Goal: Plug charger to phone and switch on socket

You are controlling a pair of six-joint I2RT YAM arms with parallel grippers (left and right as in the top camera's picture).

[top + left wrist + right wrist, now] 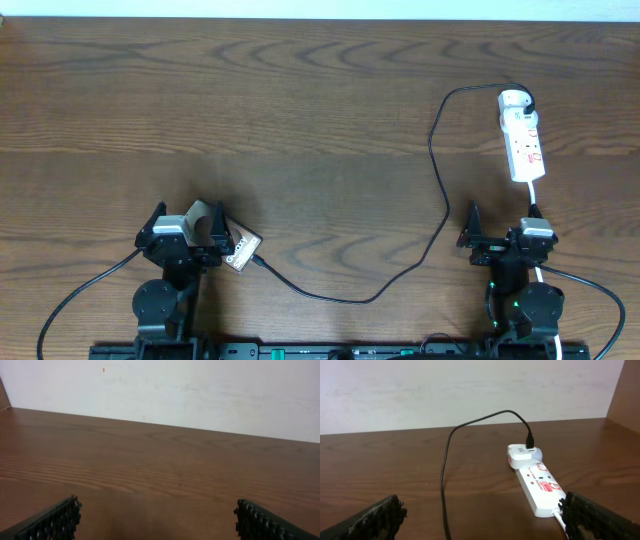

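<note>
The phone (240, 248) lies flat at the front left, partly under my left gripper (190, 215), which is open and empty. The charger cable (446, 205) runs from the phone's near end across the table to the socket (522, 135) at the back right. Its tip (258, 262) meets the phone's edge; I cannot tell if it is seated. Its black plug (530, 440) sits in a white adapter (522, 455) at the socket's far end (540, 485). My right gripper (502, 215) is open and empty, just in front of the socket. The left wrist view shows only open fingers (156, 510) over bare wood.
The socket's white cord (533, 195) runs toward my right arm and passes by the right finger (559, 517). The black cable (445, 470) passes to the left of my right gripper (481, 505). A pale wall stands behind the table's far edge.
</note>
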